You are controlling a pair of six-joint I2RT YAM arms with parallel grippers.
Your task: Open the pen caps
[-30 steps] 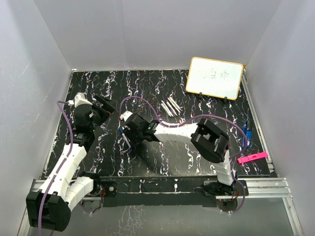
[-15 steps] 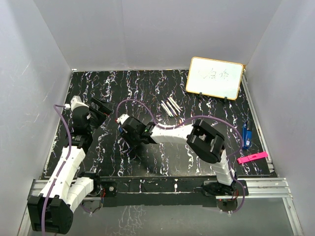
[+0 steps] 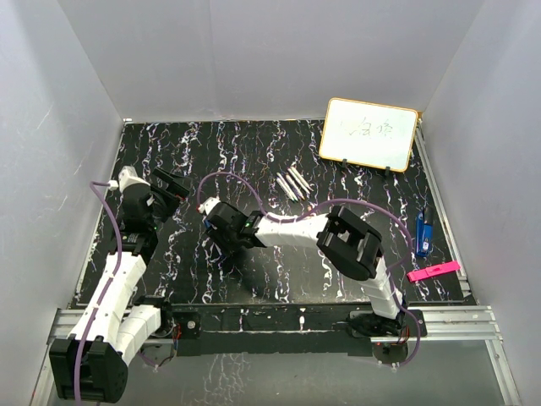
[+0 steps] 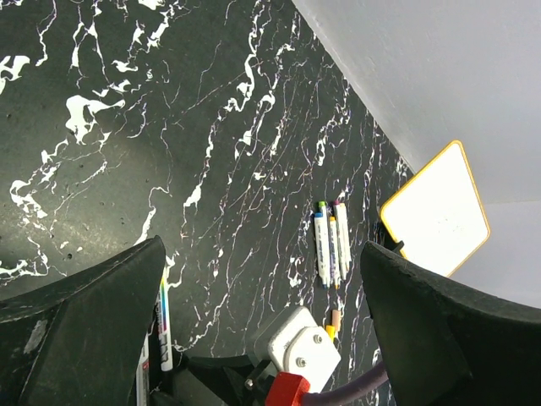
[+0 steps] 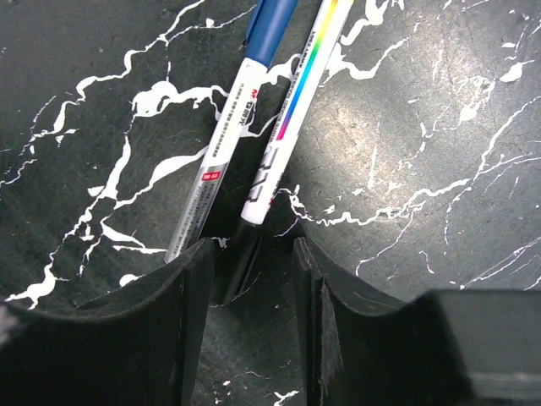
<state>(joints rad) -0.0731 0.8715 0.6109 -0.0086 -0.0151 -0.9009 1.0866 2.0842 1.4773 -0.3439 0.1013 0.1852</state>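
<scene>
The right gripper (image 5: 254, 254) is standing partly open, its fingers straddling but not pinching the black end (image 5: 235, 275) of a rainbow-striped pen (image 5: 296, 93). That pen and a blue-capped pen (image 5: 221, 169) are lying side by side left of the surface's centre. Their long axes are running away from the fingers and leaning right, with the blue cap (image 5: 272, 21) pointing away. Five more pens (image 3: 290, 182) are lying near the far edge beside the whiteboard (image 3: 368, 134). The left gripper (image 4: 262, 254) is hanging wide open, holding nothing. I am judging the pens light, stiff, slick and apt to roll. Gripping a barrel mid-length and pulling its cap straight along the axis is looking safest.
</scene>
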